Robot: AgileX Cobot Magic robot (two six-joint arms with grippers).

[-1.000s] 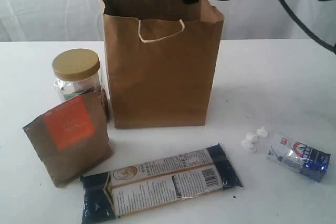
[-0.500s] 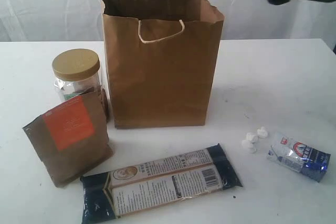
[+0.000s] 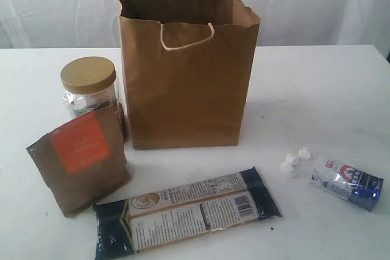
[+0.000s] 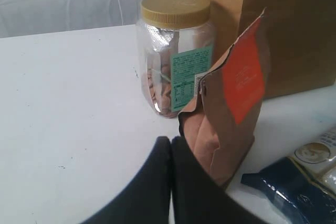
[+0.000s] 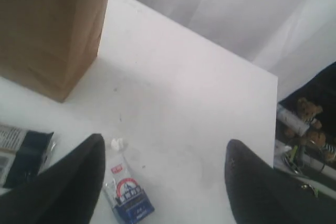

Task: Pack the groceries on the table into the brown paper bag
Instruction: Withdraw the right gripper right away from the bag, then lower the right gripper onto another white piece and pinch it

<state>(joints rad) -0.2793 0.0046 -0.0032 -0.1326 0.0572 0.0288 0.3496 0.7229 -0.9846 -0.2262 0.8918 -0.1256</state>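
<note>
Standing upper centre in the exterior view, the tall kraft-brown paper bag (image 3: 186, 83) rests on the white tabletop (image 3: 317, 89). The gold-lidded clear jar (image 3: 89, 86) and orange-labelled brown pouch (image 3: 79, 159) are at left, the long dark-blue packet (image 3: 189, 214) along the bottom, the small blue-silver packet (image 3: 347, 182) lower right. Left wrist view: the left gripper (image 4: 171, 142) has its fingers pressed together, just beside the pouch. Right wrist view: the right gripper (image 5: 165, 148) has its fingers spread wide above the tabletop, the small packet near one finger.

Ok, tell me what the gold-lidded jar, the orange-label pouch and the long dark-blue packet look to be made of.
Jar: clear and glossy, likely plastic; the contents show through and the wall glints.
Pouch: matte brown kraft paper, creased, with a folded side pleat.
Long packet: shiny plastic film, probably; its crinkled ends catch light.
</note>
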